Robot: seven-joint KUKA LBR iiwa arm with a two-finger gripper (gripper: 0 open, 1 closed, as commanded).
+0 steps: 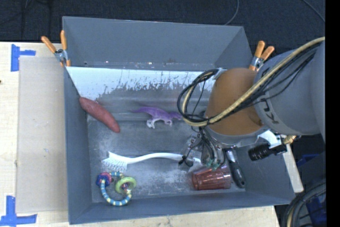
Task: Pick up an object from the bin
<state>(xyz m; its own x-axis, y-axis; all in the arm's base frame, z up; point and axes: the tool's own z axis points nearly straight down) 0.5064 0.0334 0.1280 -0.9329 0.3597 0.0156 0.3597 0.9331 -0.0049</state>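
Grey bin (77,141) takes the frame's middle. At its lower right the gripper (201,157) hangs low at the handle end of a white brush (143,158), just above a dark red cup (211,178) lying on its side. Whether the gripper is released or clenched, I cannot tell.

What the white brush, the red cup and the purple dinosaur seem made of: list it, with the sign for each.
White brush: probably smooth hard plastic, from its even one-piece curved handle. Red cup: likely glossy translucent plastic, with partly see-through walls. Purple dinosaur: moulded plastic or rubber, matt, purple above with whitish legs and underside; which one is unclear.
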